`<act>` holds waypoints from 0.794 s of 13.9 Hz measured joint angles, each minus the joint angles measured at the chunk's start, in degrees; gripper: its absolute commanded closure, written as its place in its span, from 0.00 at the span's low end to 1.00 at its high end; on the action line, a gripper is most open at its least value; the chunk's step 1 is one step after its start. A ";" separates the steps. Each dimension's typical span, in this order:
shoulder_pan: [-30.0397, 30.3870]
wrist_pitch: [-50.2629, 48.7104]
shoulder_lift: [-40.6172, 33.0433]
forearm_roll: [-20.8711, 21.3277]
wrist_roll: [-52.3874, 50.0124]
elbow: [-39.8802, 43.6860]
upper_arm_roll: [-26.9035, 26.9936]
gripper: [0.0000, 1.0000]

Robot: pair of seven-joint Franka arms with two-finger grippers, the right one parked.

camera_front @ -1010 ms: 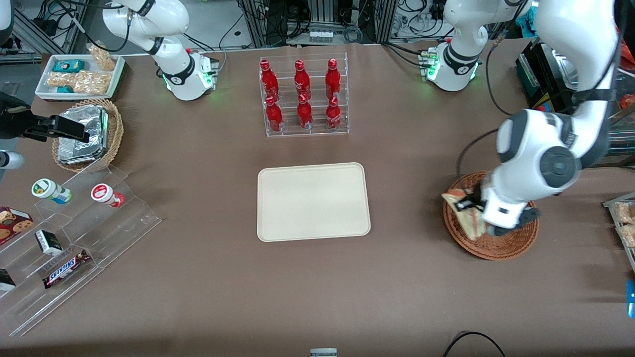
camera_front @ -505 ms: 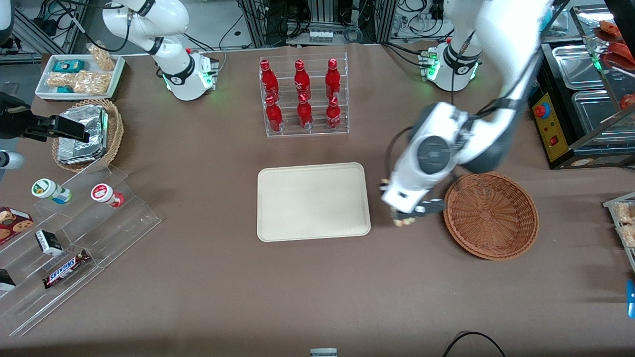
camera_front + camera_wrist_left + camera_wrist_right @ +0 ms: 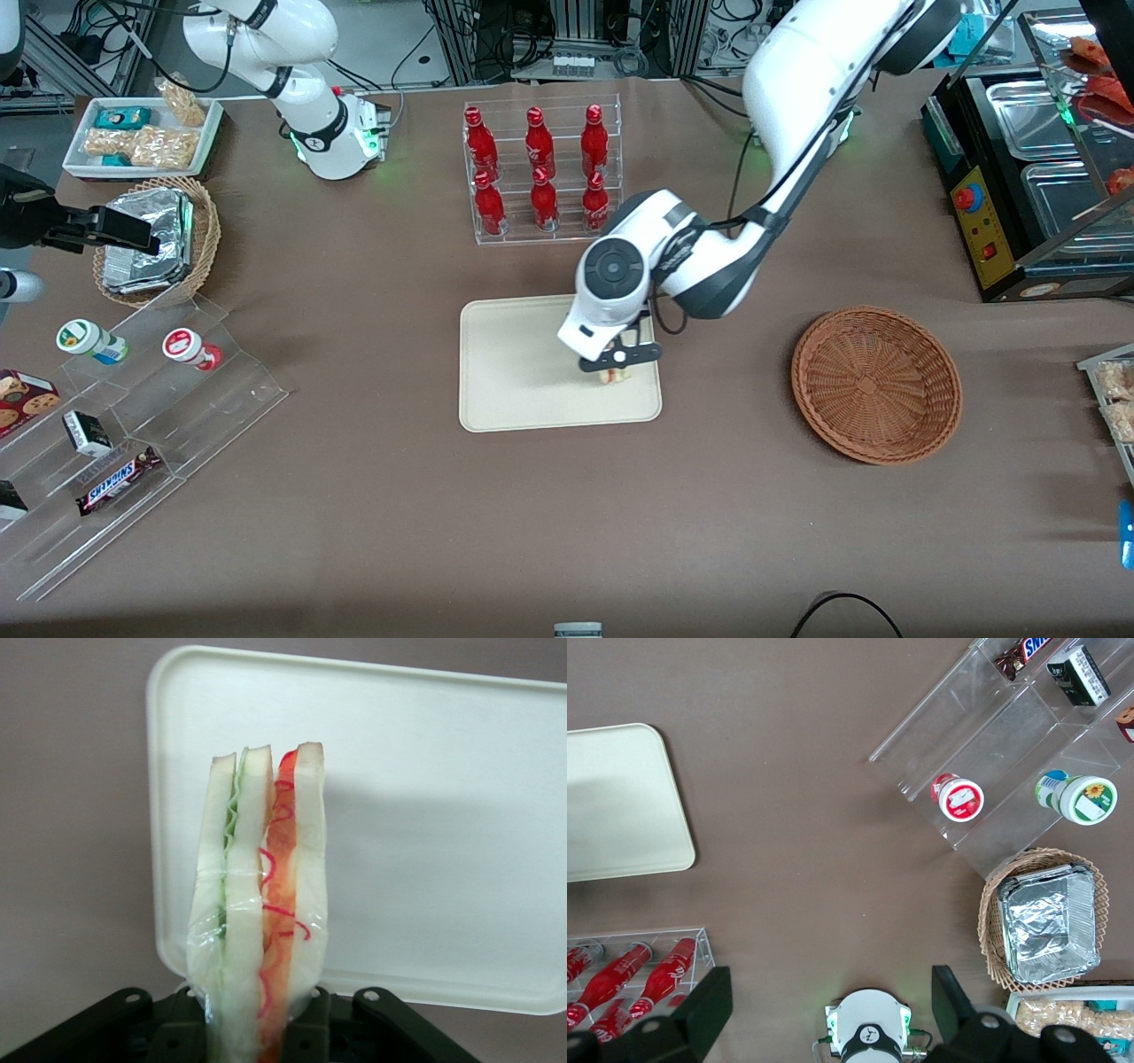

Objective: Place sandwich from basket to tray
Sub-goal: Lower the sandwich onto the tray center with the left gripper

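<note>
a: where's the sandwich (image 3: 261, 904) right now?

b: clamped in the gripper (image 3: 611, 370), which is closed on its lower end. from the wrist camera it stands on edge, pale bread slices with a green layer and a red-orange layer between them, and some clear wrap around the lower part.

a: and is it over the tray (image 3: 514, 390) ?

b: yes. from the front, the gripper and the bit of sandwich (image 3: 609, 376) showing under it sit above the inside of the tray, in the half nearer the basket, about midway front to back. i can't tell whether the sandwich touches the tray surface.

a: what about the basket?

b: it sits on the brown tabletop (image 3: 532, 514) well apart from the tray, toward the working arm's end, with only bare wicker showing inside.

a: anything else around?

b: a clear rack of red bottles (image 3: 541, 173) stands farther from the front camera than the tray. toward the parked arm's end there is a tan wicker basket with a foil container (image 3: 151, 237), and a clear stepped stand (image 3: 133, 425) holding snacks.
</note>
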 measured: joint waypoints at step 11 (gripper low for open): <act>-5.99 1.58 11.01 0.04 -0.75 9.25 0.09 0.75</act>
